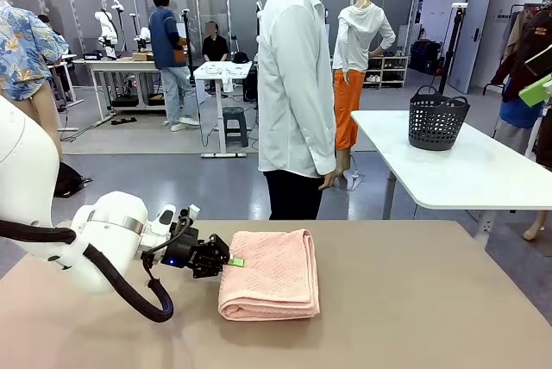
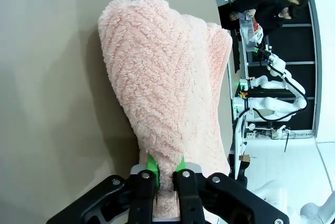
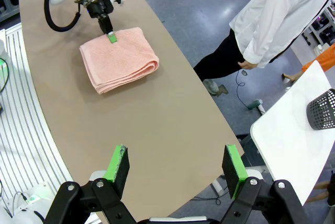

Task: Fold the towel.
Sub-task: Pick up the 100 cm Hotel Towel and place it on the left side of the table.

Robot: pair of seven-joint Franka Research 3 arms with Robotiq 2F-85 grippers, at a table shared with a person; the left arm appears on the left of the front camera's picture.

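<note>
Towel (image 1: 270, 272) folded into a thick pad, flat on the tan table (image 1: 414, 300), mid-table. Left gripper (image 1: 233, 261) at the towel's 9 o'clock edge, jaws narrow, pinching a top layer of cloth between green pads (image 2: 152, 167). In left wrist view towel (image 2: 167, 93) stretches toward 12 from the fingers. Right gripper (image 3: 175, 167) wide, nothing held, well apart from towel (image 3: 118, 58) at 11 o'clock.

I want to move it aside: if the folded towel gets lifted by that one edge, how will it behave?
The towel looks soft and floppy, so its stacked layers would likely droop and unfold. The left gripper pinches only a thin edge. Its thick pile probably grips rather than slides on the table.
</note>
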